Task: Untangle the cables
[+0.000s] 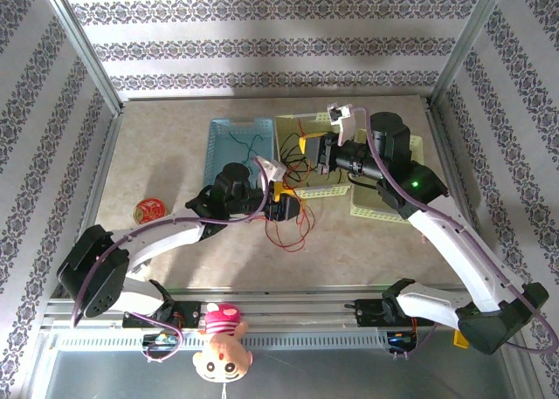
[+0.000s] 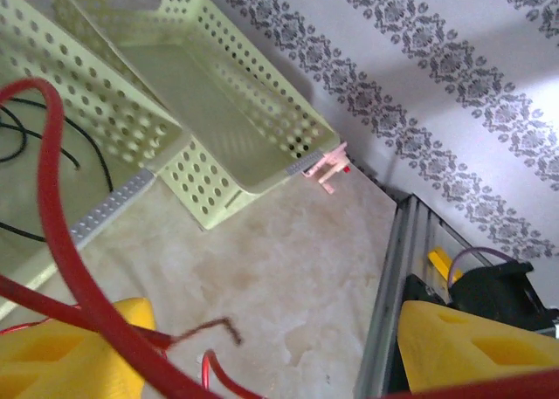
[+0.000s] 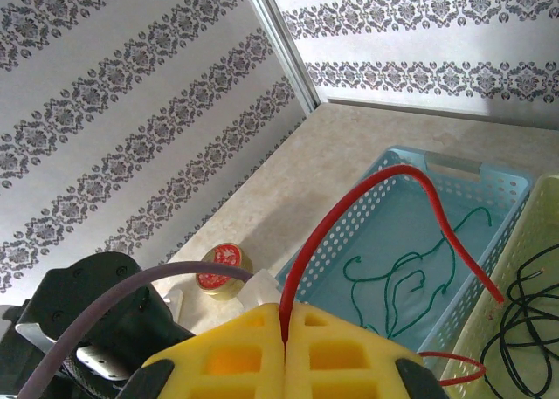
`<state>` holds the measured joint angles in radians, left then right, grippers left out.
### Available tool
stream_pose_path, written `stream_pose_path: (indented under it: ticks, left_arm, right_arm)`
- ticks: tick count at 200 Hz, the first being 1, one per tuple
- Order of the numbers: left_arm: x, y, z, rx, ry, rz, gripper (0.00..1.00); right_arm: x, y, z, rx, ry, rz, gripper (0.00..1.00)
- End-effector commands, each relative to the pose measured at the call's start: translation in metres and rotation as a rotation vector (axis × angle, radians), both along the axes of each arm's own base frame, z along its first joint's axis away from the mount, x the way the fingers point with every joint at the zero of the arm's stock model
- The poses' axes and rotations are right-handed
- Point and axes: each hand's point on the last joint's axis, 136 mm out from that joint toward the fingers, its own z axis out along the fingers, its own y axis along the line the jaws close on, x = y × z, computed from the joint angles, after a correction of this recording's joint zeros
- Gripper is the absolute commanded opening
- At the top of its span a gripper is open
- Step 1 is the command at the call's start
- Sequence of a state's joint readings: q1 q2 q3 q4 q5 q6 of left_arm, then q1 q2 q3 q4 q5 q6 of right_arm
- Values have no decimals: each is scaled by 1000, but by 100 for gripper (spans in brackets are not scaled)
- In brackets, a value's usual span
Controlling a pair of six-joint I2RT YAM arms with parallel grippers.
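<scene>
Okay, right gripper (image 3: 284, 338) first: I see its yellow fingers (image 3: 218, 355) pressed together with the red cable (image 3: 403, 168) pinched in the seam between them. From there the cable rises, arcs over the blue basket (image 3: 489, 176) and drops toward the rim where that basket meets the yellow basket (image 3: 546, 207) beside it.

Left gripper (image 1: 285, 209) is held well above the table (image 1: 175, 154) near the middle, just in front of the baskets. Its fingers (image 2: 70, 355) stand wide apart with nothing clamped. A red strand crosses in front of one finger in the left wrist view and another runs along the bottom edge by the other finger. I can't tell if either one rests on the pads.

More red loops lie loose on the table just near of the left gripper in the top view. The green cable (image 3: 397, 281) lies curled on the blue basket's floor. The black cable (image 3: 508, 320) lies inside the yellow basket. A second yellow basket (image 2: 262, 93) sits against the first, under the right arm.

A red-lidded jar (image 3: 221, 268) stands on the table, apart from the blue basket.
</scene>
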<state>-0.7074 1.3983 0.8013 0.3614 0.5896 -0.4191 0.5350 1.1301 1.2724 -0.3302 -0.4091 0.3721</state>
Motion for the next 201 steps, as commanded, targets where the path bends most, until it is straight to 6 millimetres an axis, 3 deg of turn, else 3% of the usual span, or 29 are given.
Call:
stream_pose_path:
  ticks: [1, 19, 51, 82, 113, 148, 170, 201]
  left_arm:
    - [-8, -9, 23, -26, -33, -62, 72]
    - [-8, -1, 13, 38, -35, -39, 72]
    - [-7, 33, -16, 214, -47, 78, 73]
    - [-19, 54, -28, 307, -56, 94, 74]
    - [-29, 50, -16, 256, -58, 51, 75]
    - [-21, 40, -12, 222, -54, 49, 75]
    - [-15, 38, -17, 231, -48, 60, 75]
    - [-10, 39, -28, 251, -34, 82, 75]
  right_arm:
    - [1, 0, 5, 4, -12, -19, 0]
    - [7, -8, 2, -17, -23, -69, 0]
    - [12, -18, -3, -37, -31, -129, 0]
    - [13, -19, -6, -51, -34, -136, 0]
    - [14, -16, -9, -53, -25, -125, 0]
    - [18, -20, -10, -59, -29, -159, 0]
    - [27, -44, -11, -94, -52, -300, 0]
    - [41, -113, -24, -170, -43, -619, 0]
